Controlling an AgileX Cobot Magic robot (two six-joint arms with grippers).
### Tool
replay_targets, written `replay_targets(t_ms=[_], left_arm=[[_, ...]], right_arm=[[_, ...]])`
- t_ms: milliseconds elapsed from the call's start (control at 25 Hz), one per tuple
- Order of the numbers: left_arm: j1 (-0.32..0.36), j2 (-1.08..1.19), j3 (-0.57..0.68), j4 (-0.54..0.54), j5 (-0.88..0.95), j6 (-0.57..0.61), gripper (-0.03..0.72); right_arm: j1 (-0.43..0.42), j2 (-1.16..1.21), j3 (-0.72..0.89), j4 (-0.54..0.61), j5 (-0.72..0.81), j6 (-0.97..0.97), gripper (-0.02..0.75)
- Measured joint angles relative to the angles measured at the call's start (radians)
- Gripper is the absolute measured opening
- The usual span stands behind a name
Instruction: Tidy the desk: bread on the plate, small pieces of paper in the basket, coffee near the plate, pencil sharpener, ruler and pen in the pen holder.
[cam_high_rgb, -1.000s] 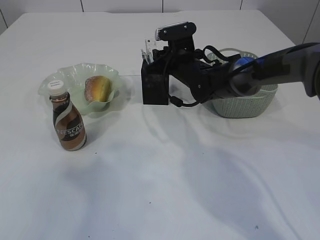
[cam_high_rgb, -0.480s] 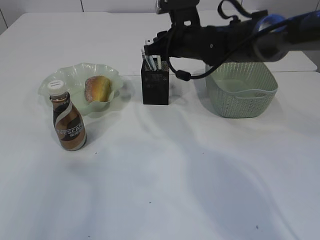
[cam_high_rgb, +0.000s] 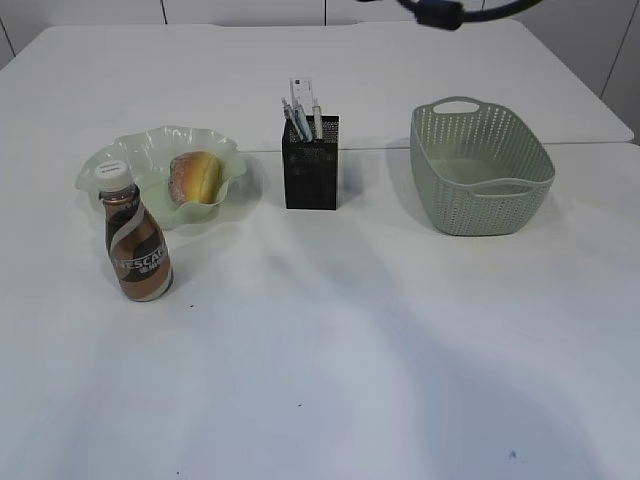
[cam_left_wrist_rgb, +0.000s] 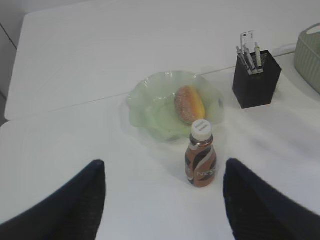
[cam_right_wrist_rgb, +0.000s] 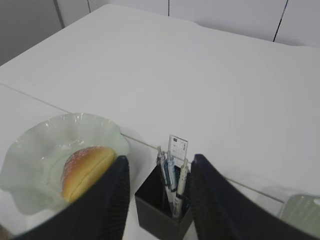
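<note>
The bread (cam_high_rgb: 195, 177) lies in the wavy pale green plate (cam_high_rgb: 150, 150). Just in front of the plate stands the coffee (cam_high_rgb: 137, 245), upright. The black mesh pen holder (cam_high_rgb: 311, 178) holds the ruler (cam_high_rgb: 298, 95) and pens (cam_high_rgb: 316, 120), all standing upright. To its right sits the basket (cam_high_rgb: 480, 190). My left gripper (cam_left_wrist_rgb: 164, 162) hangs open high above the desk, with the coffee (cam_left_wrist_rgb: 201, 161) far below it. My right gripper (cam_right_wrist_rgb: 160, 158) is open high over the pen holder (cam_right_wrist_rgb: 162, 212), holding nothing. The pencil sharpener and the small pieces of paper are out of view.
The white desk (cam_high_rgb: 330, 350) has a seam running behind the pen holder. A bit of the right arm and its cable (cam_high_rgb: 440, 12) shows at the top edge of the exterior view. In the left wrist view the basket (cam_left_wrist_rgb: 311, 55) sits at the right edge.
The right arm has lifted away from the pen holder and risen almost out of the top of the exterior view. The objects on the desk have not moved.
</note>
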Motion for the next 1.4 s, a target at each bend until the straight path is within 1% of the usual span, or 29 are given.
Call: replay_targets(t_ms=[40,160,200,280,440,520,560,640,680,720,760,840,1000,1080,1200,1240,1320,1400], left_arm=[[0.000,0.000,-0.028,0.007,0.030,0.000,0.529],[0.000,-0.006,-0.082,0.012,0.105,0.000,0.529],[0.000,-0.006,-0.099,0.012,0.125,0.000,0.529],[0.000,-0.006,-0.131,0.012,0.177,0.000,0.528],[0.000,-0.006,-0.210,0.012,0.274,0.000,0.528],[0.000,-0.006,-0.255,0.012,0.313,0.000,0.528],[0.000,-0.006,-0.274,0.010,0.327,0.000,0.528],[0.000,-0.008,-0.311,0.010,0.355,0.000,0.528],[0.000,-0.008,-0.333,0.010,0.376,0.000,0.527],[0.000,-0.008,-0.345,0.010,0.391,0.000,0.527],[0.000,-0.010,-0.358,0.010,0.405,0.000,0.527],[0.000,-0.012,-0.380,0.010,0.441,0.002,0.527],[0.000,-0.023,-0.401,0.009,0.447,0.100,0.526],[0.000,-0.035,-0.401,-0.010,0.448,0.177,0.519],[-0.004,-0.071,-0.401,-0.109,0.450,0.313,0.495],[-0.006,-0.085,-0.401,-0.143,0.450,0.342,0.486],[-0.008,-0.111,-0.401,-0.213,0.450,0.388,0.470],[-0.008,-0.141,-0.401,-0.259,0.452,0.407,0.456]], right_arm=[[0.000,-0.111,0.000,-0.004,0.166,0.000,0.342],[0.000,-0.160,0.000,-0.014,0.260,0.000,0.354],[0.000,-0.222,0.000,-0.021,0.320,0.000,0.356],[0.000,-0.269,0.000,-0.025,0.387,0.000,0.357],[0.000,-0.370,0.000,-0.030,0.576,0.000,0.357],[0.000,-0.374,0.000,-0.030,0.592,0.000,0.357],[0.000,-0.420,-0.001,-0.030,0.709,0.000,0.357],[0.000,-0.444,-0.001,-0.030,0.800,0.000,0.357],[0.000,-0.450,-0.001,-0.030,0.816,0.000,0.357],[0.000,-0.463,-0.001,-0.030,0.880,0.000,0.357],[0.000,-0.468,-0.001,-0.030,0.893,0.000,0.357],[0.000,-0.491,-0.001,-0.030,0.971,0.000,0.357],[0.000,-0.545,-0.001,-0.030,1.012,0.000,0.357],[0.000,-0.576,-0.001,-0.030,1.014,0.000,0.355],[0.000,-0.631,0.003,-0.032,1.015,0.001,0.354],[0.000,-0.701,0.039,-0.038,0.999,0.001,0.354],[0.000,-0.735,0.071,-0.044,0.982,0.001,0.354],[0.000,-0.820,0.142,-0.050,0.925,0.001,0.354]])
